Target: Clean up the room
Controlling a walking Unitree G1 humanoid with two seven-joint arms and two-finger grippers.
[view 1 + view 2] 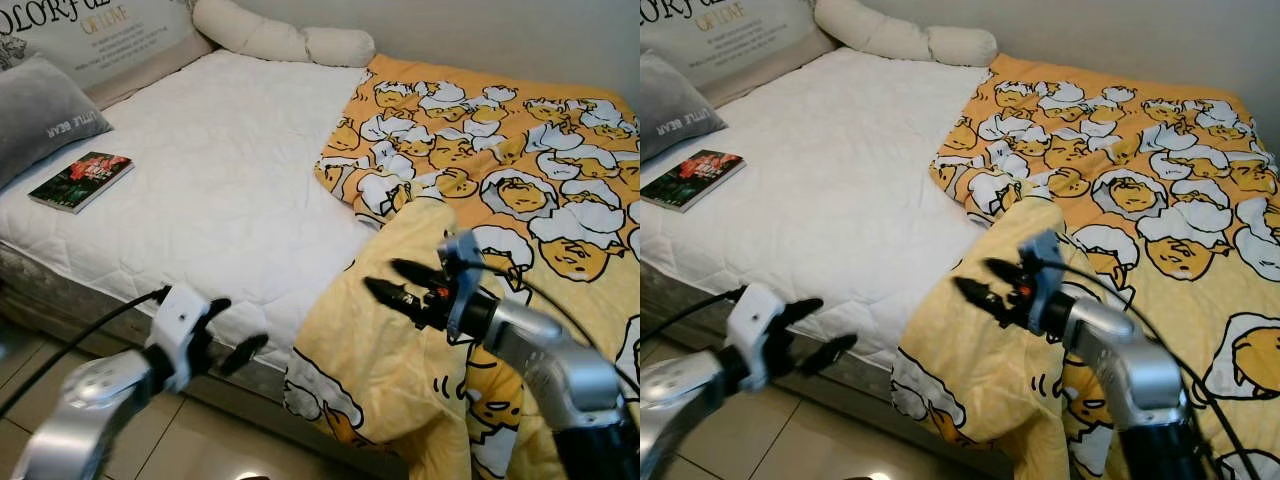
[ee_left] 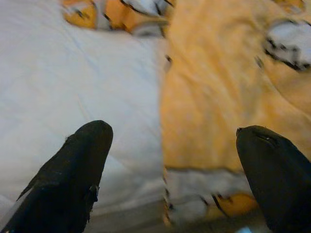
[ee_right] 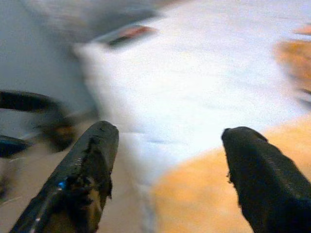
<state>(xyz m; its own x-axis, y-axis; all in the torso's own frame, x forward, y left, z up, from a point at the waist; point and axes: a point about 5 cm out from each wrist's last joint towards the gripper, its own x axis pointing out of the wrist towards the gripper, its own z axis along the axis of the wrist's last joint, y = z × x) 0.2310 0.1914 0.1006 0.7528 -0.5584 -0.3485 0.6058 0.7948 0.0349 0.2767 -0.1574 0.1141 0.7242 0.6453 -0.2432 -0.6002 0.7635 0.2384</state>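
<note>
- Head views: a bed [image 1: 230,190] with a white quilted mattress cover is filling the room against a pale wall. A yellow cartoon-print blanket [image 1: 520,190] is lying over its right half, one folded corner draping off the near edge toward the tiled floor [image 1: 150,440]. A book [image 1: 82,180] is sitting on the left of the mattress, just beside a grey pillow [image 1: 40,110]; a white bolster [image 1: 285,40] is lying at the head.
- The left gripper [image 1: 235,335] is hovering at the bed's near edge, fingers spread, empty. The right gripper [image 1: 392,280] is pointing left over the draped blanket corner, fingers parted, gripping nothing.
- Left wrist view: its black fingers [image 2: 73,174] are standing wide apart over mattress and blanket edge.
- Right wrist view: blurred; fingers [image 3: 82,170] apart, what is probably the book [image 3: 129,34] lying far off.
</note>
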